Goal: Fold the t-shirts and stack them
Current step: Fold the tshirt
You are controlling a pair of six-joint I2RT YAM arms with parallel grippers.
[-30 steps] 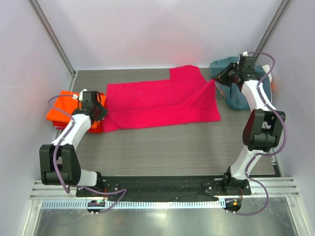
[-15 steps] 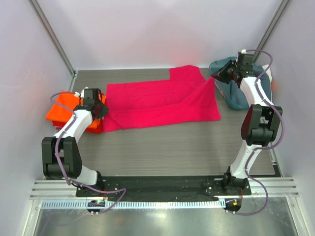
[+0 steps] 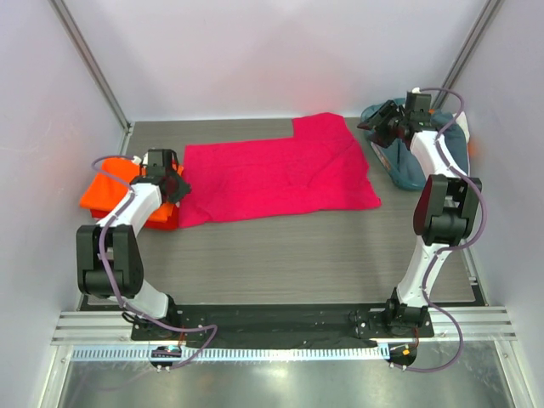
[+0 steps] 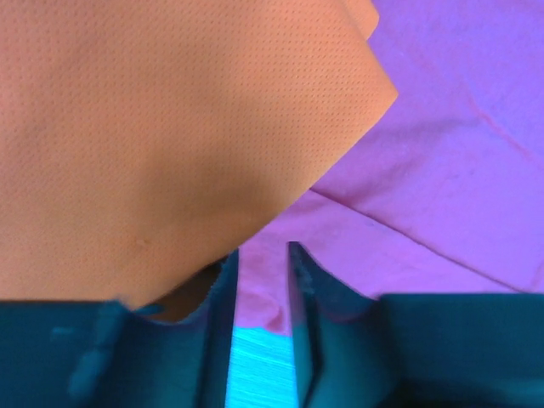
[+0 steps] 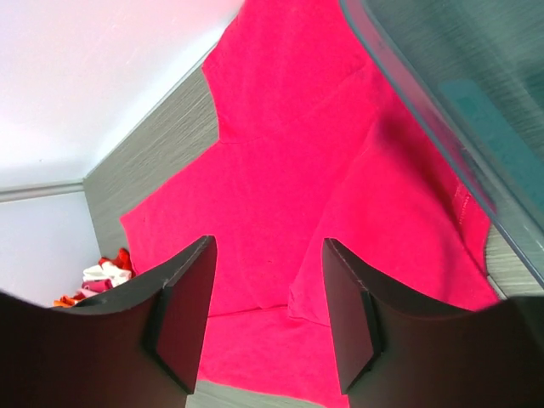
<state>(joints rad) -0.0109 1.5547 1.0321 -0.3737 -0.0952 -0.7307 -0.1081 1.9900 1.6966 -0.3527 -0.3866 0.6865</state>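
Spreading looks done, the fold already begun: pink shirt [image 3: 280,174] lies folded over lengthwise and nearly flat mid-table [image 3: 297,246], a few creases on its right half. Folded orange shirt [image 3: 106,194] sits at frame left, meeting the pink one's left edge. Left gripper [image 3: 170,185] is low over that seam, jaws almost together; cannot tell if they pinch cloth. Right gripper [image 3: 380,127], upper right by the basket [image 3: 416,170], gapes wide, empty. Next, likely: each takes an edge for another fold.
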